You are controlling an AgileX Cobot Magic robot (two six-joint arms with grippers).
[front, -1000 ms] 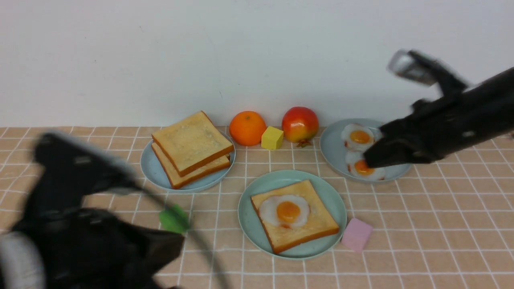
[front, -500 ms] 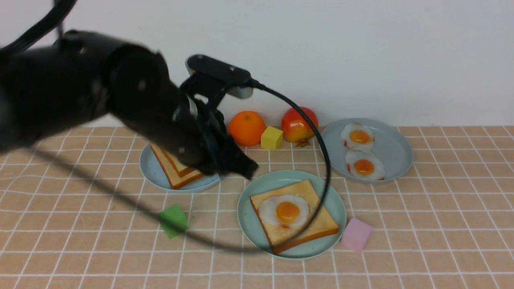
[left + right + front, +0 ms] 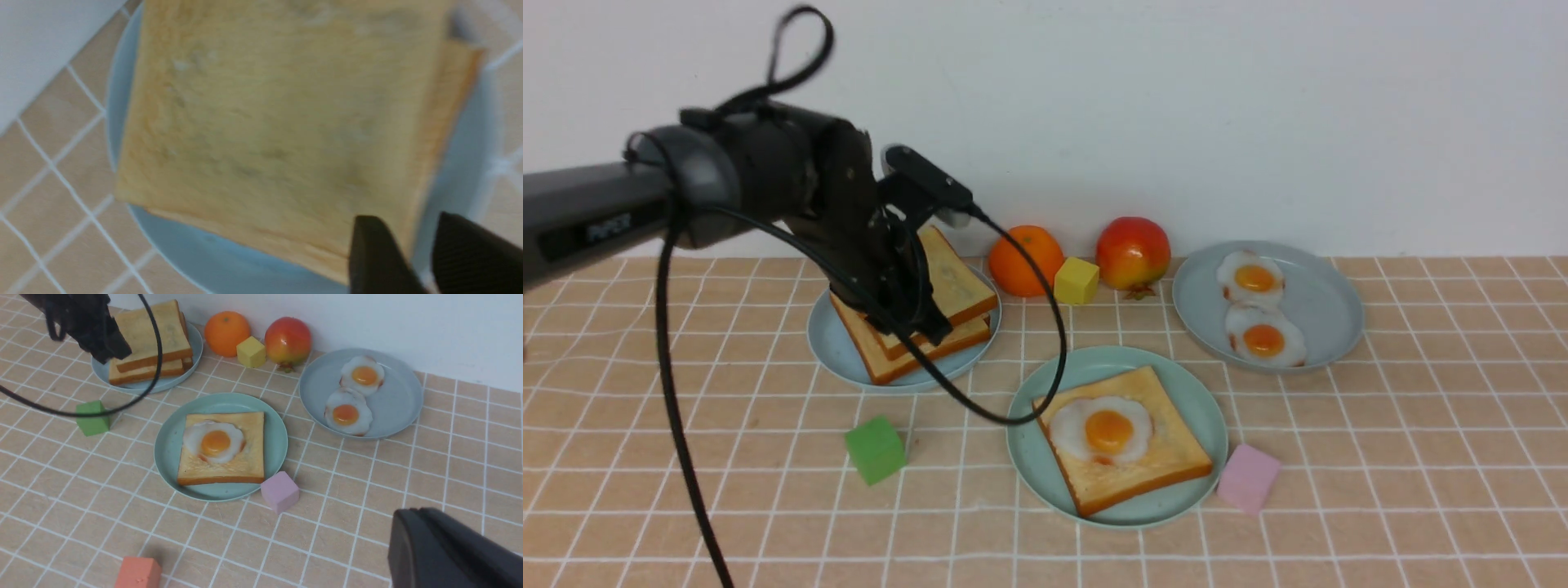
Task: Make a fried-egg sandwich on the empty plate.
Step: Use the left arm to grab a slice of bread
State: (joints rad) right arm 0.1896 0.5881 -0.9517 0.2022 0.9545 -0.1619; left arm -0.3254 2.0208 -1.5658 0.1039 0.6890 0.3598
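The mint-green plate [image 3: 1029, 400] holds one toast slice [image 3: 1160, 457] with a fried egg [image 3: 1107, 429] on top; it also shows in the right wrist view [image 3: 163, 445]. Two plain toast slices [image 3: 964, 286] are stacked on a pale grey-blue plate [image 3: 829, 343]. My left gripper [image 3: 935, 331] is low over that stack. In the left wrist view it [image 3: 408, 218] is open, with one finger over the top slice [image 3: 265, 122] and the other past its edge. My right gripper [image 3: 412, 516] is shut and empty above the table, out of the front view.
A second pale plate [image 3: 1323, 302] at the back right holds two loose fried eggs [image 3: 1254, 278]. An orange [image 3: 1025, 260], a yellow cube [image 3: 1076, 280] and an apple [image 3: 1133, 251] stand by the wall. A green cube [image 3: 876, 449], pink cube [image 3: 1248, 478] and coral cube [image 3: 137, 573] lie about.
My left arm swung up from the front left and came down over the toast stack. My right arm drew back from the egg plate and left the front view.
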